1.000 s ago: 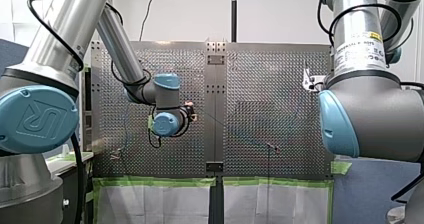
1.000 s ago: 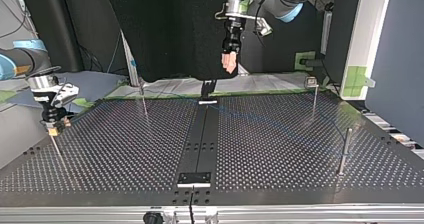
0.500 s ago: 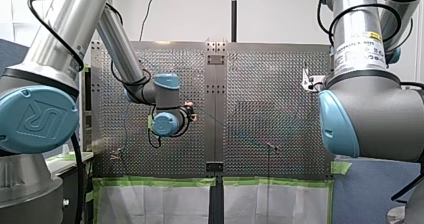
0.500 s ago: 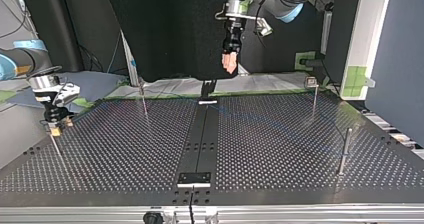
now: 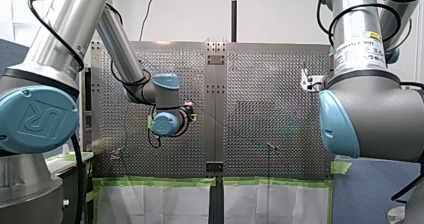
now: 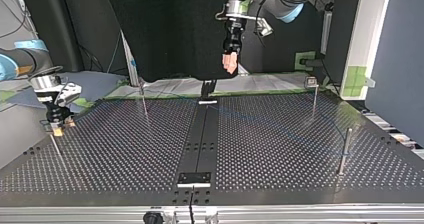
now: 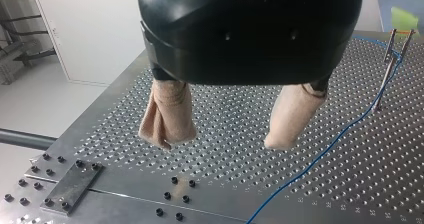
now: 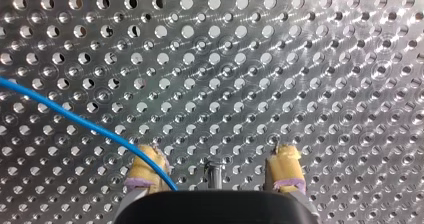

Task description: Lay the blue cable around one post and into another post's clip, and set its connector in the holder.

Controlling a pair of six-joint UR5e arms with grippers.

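Observation:
The thin blue cable [image 6: 280, 129] lies on the perforated table [image 6: 125, 154], faint in the top view. In the right wrist view the cable [image 8: 65, 111] runs up to the inner edge of one yellow pad [image 8: 145, 166]. My right gripper [image 8: 215, 154] is open, low over the table, with a thin post's tip [image 8: 215, 171] between its fingers. At the top view's left it is my right gripper [image 6: 56, 128] above that post [image 6: 54, 146]. My left gripper [image 7: 220, 143], with beige pads, hangs open and empty high over the table, as the top view [image 6: 230, 66] shows. The cable [image 7: 320, 149] leads to a clip post [image 7: 395, 54]. I cannot make out the connector.
Other posts stand at the far side [image 6: 143, 100], at the far right with a clip [image 6: 314, 96], and at the near right [image 6: 342, 151]. A dark centre strip [image 6: 200, 144] with a bolted plate [image 6: 194, 179] runs across the table. Green tape [image 5: 160, 182] edges the table's near side in the front view.
My right gripper has shifted slightly toward the table's middle, staying over its thin post. My left arm has not moved.

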